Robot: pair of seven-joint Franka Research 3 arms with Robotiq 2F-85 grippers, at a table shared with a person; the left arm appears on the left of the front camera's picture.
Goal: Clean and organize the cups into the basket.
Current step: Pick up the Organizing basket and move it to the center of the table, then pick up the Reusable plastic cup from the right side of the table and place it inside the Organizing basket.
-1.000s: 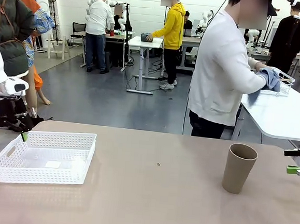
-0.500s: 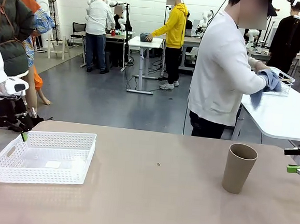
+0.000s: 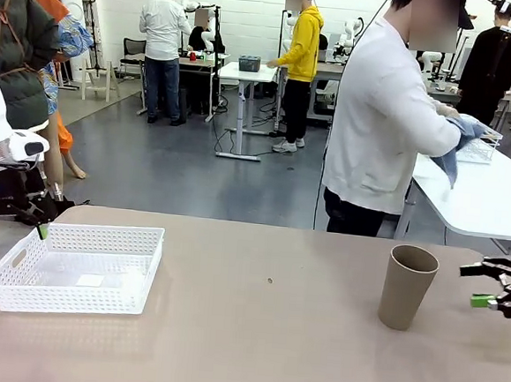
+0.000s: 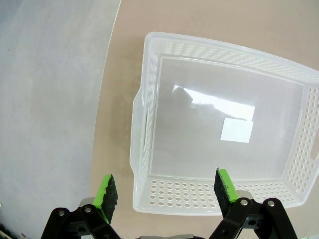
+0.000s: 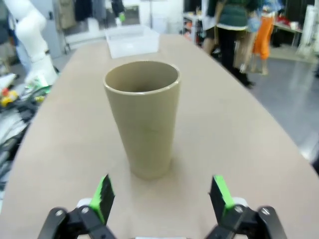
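A tan-brown cup stands upright on the right half of the table; in the right wrist view the cup rises straight ahead. My right gripper is open at the table's right edge, a short way from the cup, its fingers pointing at it; the right gripper has nothing between its green pads. The white lattice basket sits empty at the left. Above the basket's near rim my left gripper hangs open. At the far left edge the left gripper is partly cut off.
A person in a white top stands beyond the table's far edge, turned right, holding a blue cloth over a neighbouring white table with a wire basket. The tan tabletop lies between basket and cup.
My right gripper has moved left, closer to the cup. The person has shifted the cloth slightly. The left arm and basket have not moved.
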